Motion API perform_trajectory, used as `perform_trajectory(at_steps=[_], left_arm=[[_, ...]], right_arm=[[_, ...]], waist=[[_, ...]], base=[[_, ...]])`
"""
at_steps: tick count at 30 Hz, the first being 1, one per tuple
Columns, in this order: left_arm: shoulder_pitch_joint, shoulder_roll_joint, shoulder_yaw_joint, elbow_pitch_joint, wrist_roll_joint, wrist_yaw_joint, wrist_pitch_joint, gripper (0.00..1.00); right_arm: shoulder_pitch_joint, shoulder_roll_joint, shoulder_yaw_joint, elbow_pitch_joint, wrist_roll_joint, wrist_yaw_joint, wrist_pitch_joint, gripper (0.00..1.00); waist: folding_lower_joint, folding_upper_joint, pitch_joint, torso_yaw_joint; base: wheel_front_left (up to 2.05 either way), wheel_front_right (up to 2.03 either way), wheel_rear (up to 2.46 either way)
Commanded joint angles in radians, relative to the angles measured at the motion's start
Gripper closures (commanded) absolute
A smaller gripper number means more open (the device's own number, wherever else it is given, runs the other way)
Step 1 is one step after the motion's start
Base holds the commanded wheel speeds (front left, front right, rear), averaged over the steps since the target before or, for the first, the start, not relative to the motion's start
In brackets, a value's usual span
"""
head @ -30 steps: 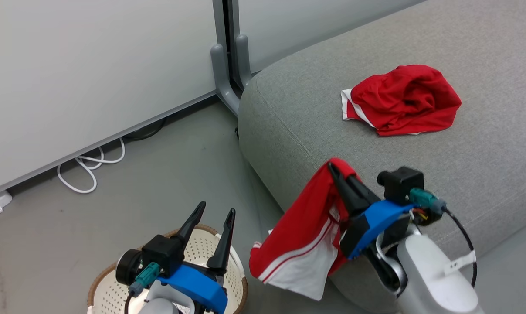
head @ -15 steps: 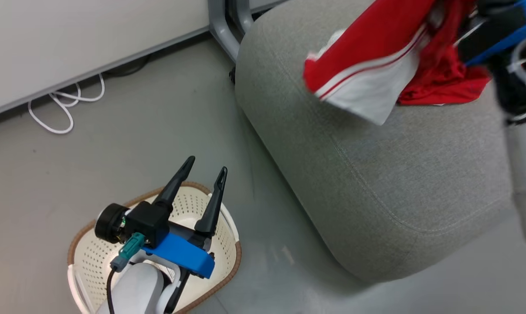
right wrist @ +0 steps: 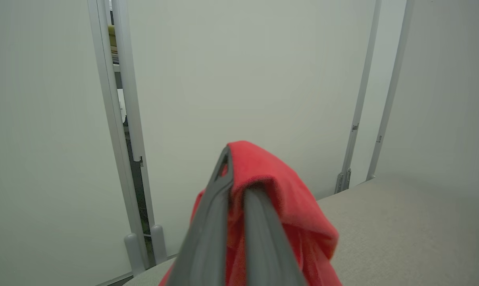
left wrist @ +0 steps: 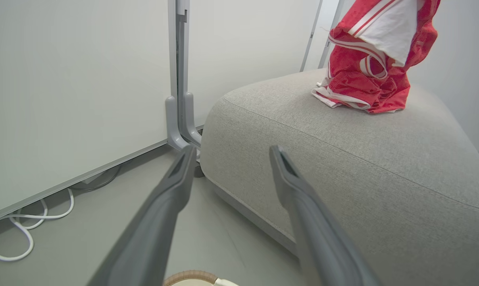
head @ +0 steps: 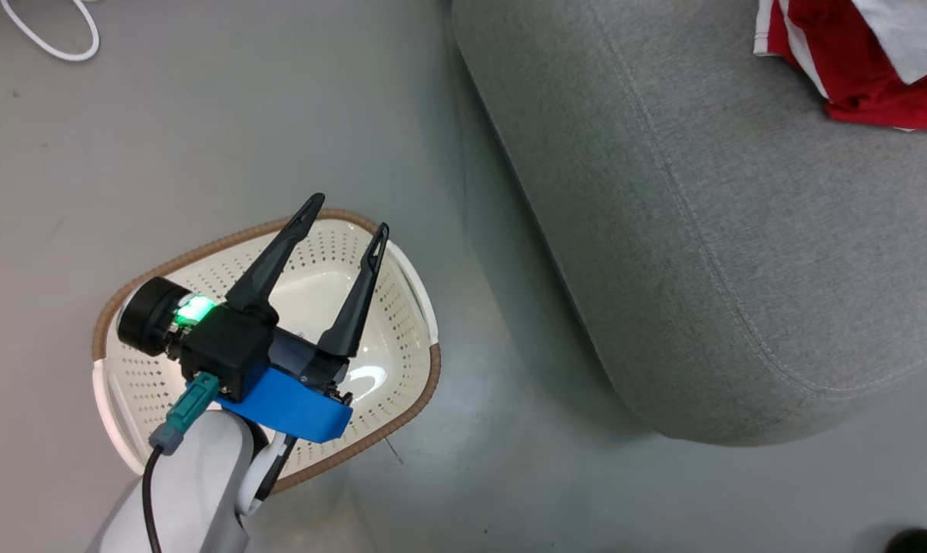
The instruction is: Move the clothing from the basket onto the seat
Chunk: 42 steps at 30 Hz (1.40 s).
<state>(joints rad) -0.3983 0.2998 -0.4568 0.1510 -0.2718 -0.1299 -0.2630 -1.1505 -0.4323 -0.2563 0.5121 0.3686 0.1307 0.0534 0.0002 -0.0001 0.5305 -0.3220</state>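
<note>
Head view: open grey floor [head: 202,115] lies left of and beyond the basket [head: 398,330]. The rounded near edge of the seat [head: 739,230] stands just right of it. The basket shows bare perforated walls and bottom. Left tool [head: 349,213] hovers over it, fingers spread wide, holding nothing. Clothing [head: 862,84] lies on the seat's far right.

Left wrist view: a red pile sits on the seat top, with a red-and-white garment hanging over it; contact unclear. Partition panels [left wrist: 64,79] stand far left.

Right wrist view: right tool [right wrist: 239,174] is pinched narrow on red fabric above the seat.
</note>
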Motion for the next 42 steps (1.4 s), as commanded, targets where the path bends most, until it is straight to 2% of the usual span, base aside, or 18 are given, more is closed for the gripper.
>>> perform_trajectory(at_steps=[1, 10, 19, 20, 21, 22, 23, 42], left_arm=[[-0.012, 0.012, 0.007, -0.015, 0.006, -0.001, -0.003, 0.0], [-0.004, 0.032, 0.001, -0.044, -0.001, -0.001, -0.003, 0.0], [0.001, 0.027, -0.005, -0.032, -0.006, -0.001, -0.003, 0.0], [0.0, 0.026, -0.005, -0.031, -0.006, -0.001, -0.003, 0.0], [-0.002, 0.025, -0.004, -0.03, -0.006, -0.001, -0.003, 0.0], [-0.003, 0.025, -0.004, -0.029, -0.006, -0.001, -0.003, 0.0], [-0.004, 0.023, -0.005, -0.027, -0.005, -0.001, -0.003, 0.0], [0.012, -0.022, 0.002, -0.011, -0.009, -0.001, -0.003, 0.0]], right_arm=[[0.035, 0.001, -0.017, 0.026, -0.004, 0.0, -0.021, 1.0], [0.132, 0.019, -0.1, 0.222, -0.048, 0.0, -0.123, 1.0], [0.154, 0.037, -0.13, 0.4, -0.108, 0.0, -0.187, 1.0], [0.147, 0.038, -0.132, 0.409, -0.113, 0.0, -0.192, 0.96], [0.141, 0.038, -0.134, 0.416, -0.119, 0.0, -0.197, 0.73], [0.135, 0.038, -0.135, 0.425, -0.124, 0.0, -0.202, 0.1], [0.131, 0.039, -0.137, 0.431, -0.128, 0.0, -0.205, 0.0], [0.138, 0.026, -0.104, 0.485, -0.155, 0.0, -0.24, 0.0]], waist=[[-0.0002, 0.0001, 0.046, 0.019], [-0.0002, 0.0001, 0.083, 0.033], [-0.0002, 0.0001, 0.067, 0.048], [-0.0002, 0.0001, 0.065, 0.049], [-0.0002, 0.0001, 0.063, 0.051], [-0.0002, 0.0001, 0.061, 0.052], [-0.0002, 0.0001, 0.06, 0.053], [-0.0002, 0.0001, 0.015, 0.072]], base=[[0.0, 0.0, 0.0], [0.0, 0.0, 0.0], [0.0, 0.0, 0.0], [0.0, 0.0, 0.0], [0.0, 0.0, 0.0], [0.0, 0.0, 0.0], [0.0, 0.0, 0.0], [0.0, 0.0, 0.0]])
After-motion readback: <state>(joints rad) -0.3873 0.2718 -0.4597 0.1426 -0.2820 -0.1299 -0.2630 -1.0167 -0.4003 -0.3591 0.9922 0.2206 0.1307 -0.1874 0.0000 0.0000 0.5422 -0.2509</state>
